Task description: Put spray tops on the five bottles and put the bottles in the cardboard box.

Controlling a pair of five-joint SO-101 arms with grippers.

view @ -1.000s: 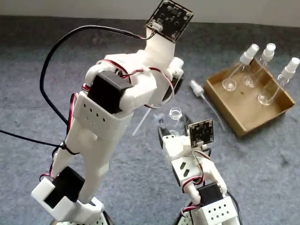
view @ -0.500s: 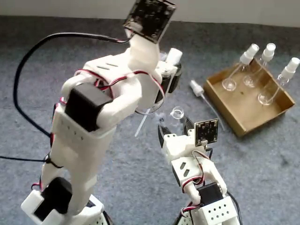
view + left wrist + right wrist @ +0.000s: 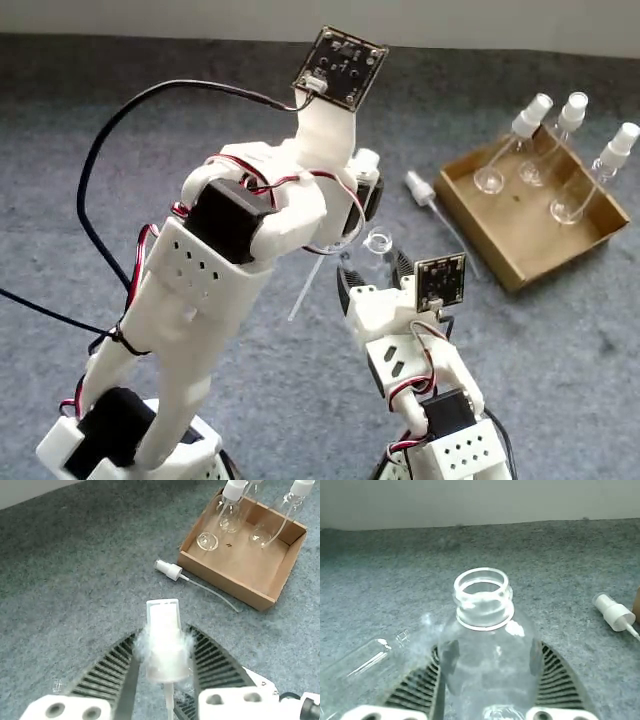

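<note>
The left gripper [image 3: 165, 647] is clamped on a white spray top [image 3: 163, 630], with its ribbed jaws pressed against the top's 2 sides and the nozzle head sticking out past them. In the high view this top [image 3: 366, 160] sits at the left gripper [image 3: 364, 188], raised off the carpet [image 3: 560, 360]. Its thin tube [image 3: 304, 285] slants down to the side of the right gripper [image 3: 373, 268], apart from the bottle neck.

The right gripper [image 3: 490, 652] is closed around a clear bottle [image 3: 487, 660]. The bottle is held upright with its open neck [image 3: 482, 592] bare and uncapped. From above, that neck [image 3: 377, 240] shows just beyond the black jaws, near the middle of the carpet.

A loose top [image 3: 419, 186] lies on the carpet between the grippers and the box [image 3: 497, 262], with its long tube trailing along the box's near wall. It shows too in the left wrist view [image 3: 168, 570] and the right wrist view [image 3: 612, 612].

The box holds 3 capped bottles [image 3: 508, 150], [image 3: 553, 138], [image 3: 597, 178], all leaning with their white heads toward its far side.

1 more clear bottle, the lying bottle [image 3: 362, 661], rests on its side on the carpet just beside the right gripper, uncapped.
</note>
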